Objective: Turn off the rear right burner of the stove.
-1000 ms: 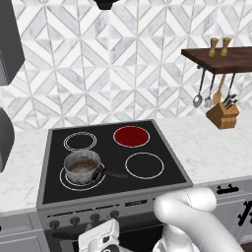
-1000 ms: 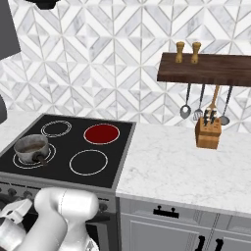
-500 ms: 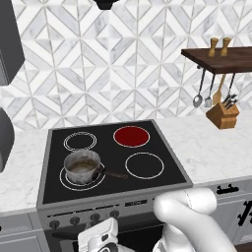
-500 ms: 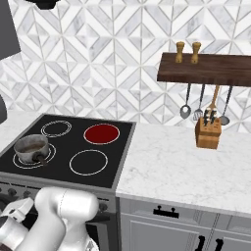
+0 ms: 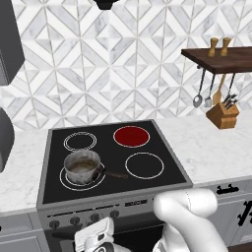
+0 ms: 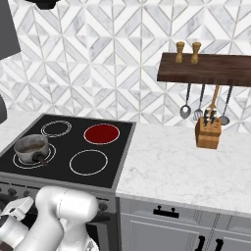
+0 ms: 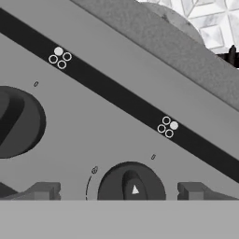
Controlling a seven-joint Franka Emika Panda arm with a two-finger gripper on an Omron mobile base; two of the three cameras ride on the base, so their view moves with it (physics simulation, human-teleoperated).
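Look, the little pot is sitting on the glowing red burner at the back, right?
Not quite. The little pot sits on the front left ring, which is not glowing. The glowing red burner at the back right is bare, as the left base view shows.

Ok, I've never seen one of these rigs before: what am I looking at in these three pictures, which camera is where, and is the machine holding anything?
It is a rendered kitchen with a white robot arm on a driving base. Two pictures come from cameras on the base, behind the arm to its left and right, looking down at the stove. The third comes from a camera on the hand, looking along the tool.

On the black cooktop the rear right burner glows red; the other three zones are white rings. A small pot sits on the front left ring. On the counter to the right stands a knife block, under a wooden shelf.

The hand view shows the grey front panel up close. The tool is open and holds nothing; a dark knob lies between its tips.
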